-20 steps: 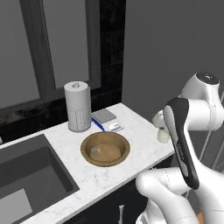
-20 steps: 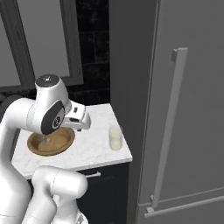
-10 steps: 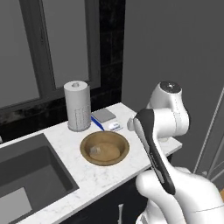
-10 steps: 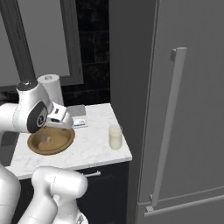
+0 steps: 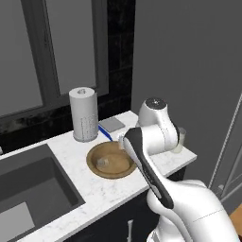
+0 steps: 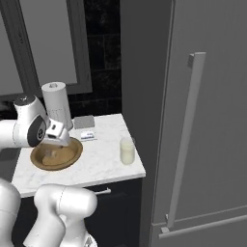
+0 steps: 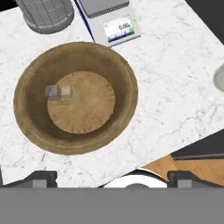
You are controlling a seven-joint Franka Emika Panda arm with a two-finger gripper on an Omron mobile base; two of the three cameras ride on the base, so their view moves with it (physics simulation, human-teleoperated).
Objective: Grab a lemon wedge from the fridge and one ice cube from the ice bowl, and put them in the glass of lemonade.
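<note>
The brown wooden ice bowl (image 7: 127,83) sits on the marble counter, and two pale ice cubes (image 7: 59,92) lie side by side left of its middle. My gripper (image 7: 113,180) hangs open above the bowl's near rim, nothing between its fingers; it is also over the bowl (image 6: 56,155) in the right base view. The glass of lemonade (image 6: 127,150) stands upright to the bowl's right, partly behind my arm (image 5: 179,140) in the left base view. The fridge (image 6: 212,96) is shut, so the lemon wedge is hidden.
A paper towel roll (image 5: 83,113) and a small grey scale (image 7: 111,22) stand behind the bowl. The dark sink basin (image 5: 28,189) lies to the left. The fridge's long bar handle (image 6: 185,140) is right of the counter end.
The arm has swung left from the glass's side of the counter to above the bowl. The gripper stayed open. Bowl, cubes and glass have not moved.
</note>
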